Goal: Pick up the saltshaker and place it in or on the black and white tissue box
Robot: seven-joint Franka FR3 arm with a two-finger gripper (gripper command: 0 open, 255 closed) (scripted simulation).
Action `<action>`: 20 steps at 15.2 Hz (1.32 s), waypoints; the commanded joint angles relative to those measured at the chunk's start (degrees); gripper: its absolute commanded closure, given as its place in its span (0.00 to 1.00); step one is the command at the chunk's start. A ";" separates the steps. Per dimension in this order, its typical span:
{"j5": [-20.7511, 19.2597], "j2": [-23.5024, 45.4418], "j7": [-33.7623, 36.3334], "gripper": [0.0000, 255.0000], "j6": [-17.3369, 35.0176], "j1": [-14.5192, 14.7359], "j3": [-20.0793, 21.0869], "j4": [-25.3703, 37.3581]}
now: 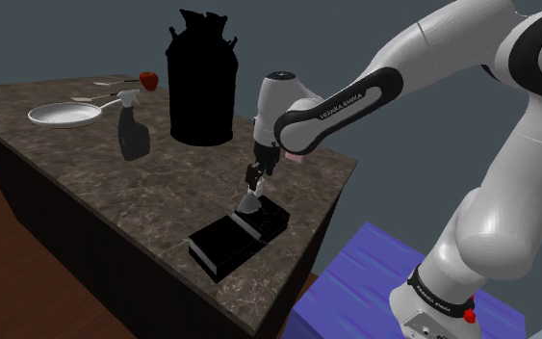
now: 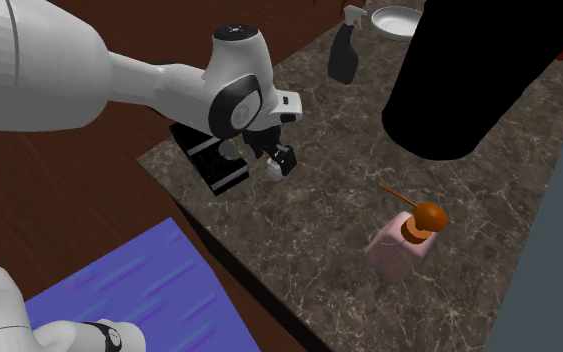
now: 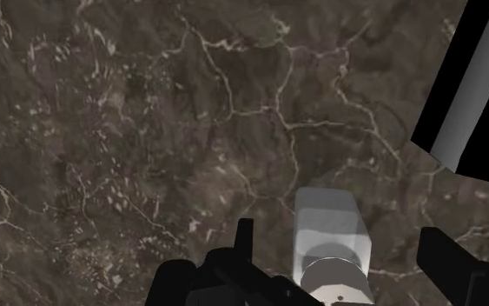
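The saltshaker (image 3: 329,228) is white with a grey round cap. It stands upright between the fingers of my gripper (image 3: 346,261), which is open: both fingers are clear of its sides. In the shoulder view the saltshaker (image 1: 249,204) sits just under the gripper (image 1: 251,188), at the far end of the black and white tissue box (image 1: 238,238). The second exterior view puts the saltshaker (image 2: 277,167) on the dark marble counter beside the tissue box (image 2: 212,163), below the gripper (image 2: 277,158). A corner of the tissue box (image 3: 472,87) shows close by in the wrist view.
A tall black milk can (image 1: 201,82) stands behind the gripper. Further along the counter are a dark spray bottle (image 1: 134,132) and a white pan (image 1: 64,116). A pink soap dispenser (image 2: 404,240) stands apart. The counter edge (image 1: 302,260) runs close to the tissue box.
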 commanded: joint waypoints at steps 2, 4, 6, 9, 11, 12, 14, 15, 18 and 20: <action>-0.15 0.27 0.10 0.00 0.40 -0.02 -0.04 -0.11; -0.15 0.27 0.10 0.00 0.40 -0.02 -0.04 -0.11; -0.14 0.27 0.09 0.00 0.39 -0.02 -0.04 -0.11; -0.14 0.27 0.09 1.00 0.39 -0.02 -0.04 -0.11; -0.15 0.28 0.09 1.00 0.39 -0.02 -0.04 -0.10; -0.15 0.28 0.09 1.00 0.40 -0.02 -0.04 -0.11; -0.15 0.27 0.10 1.00 0.39 -0.02 -0.04 -0.11; -0.14 0.26 0.08 1.00 0.37 -0.02 -0.04 -0.10; 0.41 -0.73 -0.41 1.00 -1.05 -0.03 0.04 0.40; 0.92 -1.68 -0.89 1.00 -2.51 -0.03 0.09 0.96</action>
